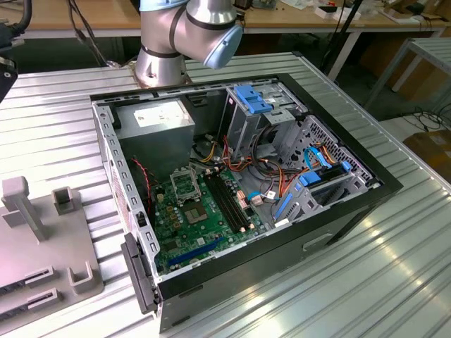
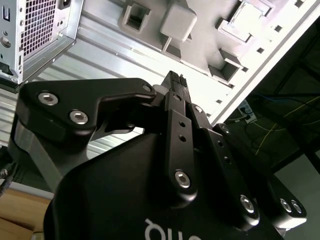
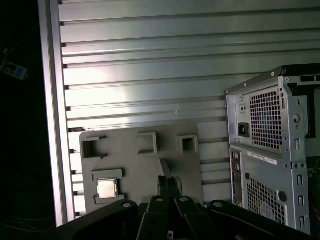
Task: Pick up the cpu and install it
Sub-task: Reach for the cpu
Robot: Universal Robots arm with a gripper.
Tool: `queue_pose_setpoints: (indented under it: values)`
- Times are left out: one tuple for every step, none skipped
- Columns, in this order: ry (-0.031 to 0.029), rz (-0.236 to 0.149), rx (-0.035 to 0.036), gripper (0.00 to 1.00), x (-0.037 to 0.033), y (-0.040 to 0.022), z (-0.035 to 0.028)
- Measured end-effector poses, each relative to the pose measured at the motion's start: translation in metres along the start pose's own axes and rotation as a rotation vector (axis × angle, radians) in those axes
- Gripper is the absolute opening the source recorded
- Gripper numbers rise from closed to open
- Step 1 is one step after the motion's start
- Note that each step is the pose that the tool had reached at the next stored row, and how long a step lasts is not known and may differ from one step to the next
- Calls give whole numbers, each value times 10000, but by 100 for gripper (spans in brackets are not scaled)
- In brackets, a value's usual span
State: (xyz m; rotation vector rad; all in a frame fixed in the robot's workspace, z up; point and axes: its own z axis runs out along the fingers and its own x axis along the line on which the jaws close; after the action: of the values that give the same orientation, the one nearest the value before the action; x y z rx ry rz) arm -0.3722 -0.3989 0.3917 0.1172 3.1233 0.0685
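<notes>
From where I stand I count one robot arm (image 1: 187,32) carrying one gripper (image 2: 175,80), one ribbed metal table (image 1: 394,267) and one open computer case (image 1: 232,282). Inside the case are one green board (image 1: 183,225), one metal-framed socket (image 1: 184,184) and one grey power-supply box (image 1: 163,121). There is one grey fixture plate (image 3: 140,170), with one cpu (image 3: 106,188) and three square pockets (image 3: 187,144).
</notes>
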Motion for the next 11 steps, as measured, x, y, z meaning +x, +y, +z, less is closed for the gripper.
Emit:
queue_pose_setpoints:
  values:
    - [2,0,0,11,16,-1,0]
    - [3,0,0,11,27,-2,0]
    - [5,0,0,11,41,-3,-1]
    - [6,0,1,11,51,-4,-1]
    - [7,0,0,11,62,-5,0]
    - [8,0,0,11,74,-6,0]
    - [10,1,1,11,90,-7,-1]
    - [10,1,1,11,100,-8,-1]
    - [12,1,1,11,115,-9,-1]
    - [12,1,1,11,127,-9,-1]
    - [13,1,1,11,139,-10,-1]
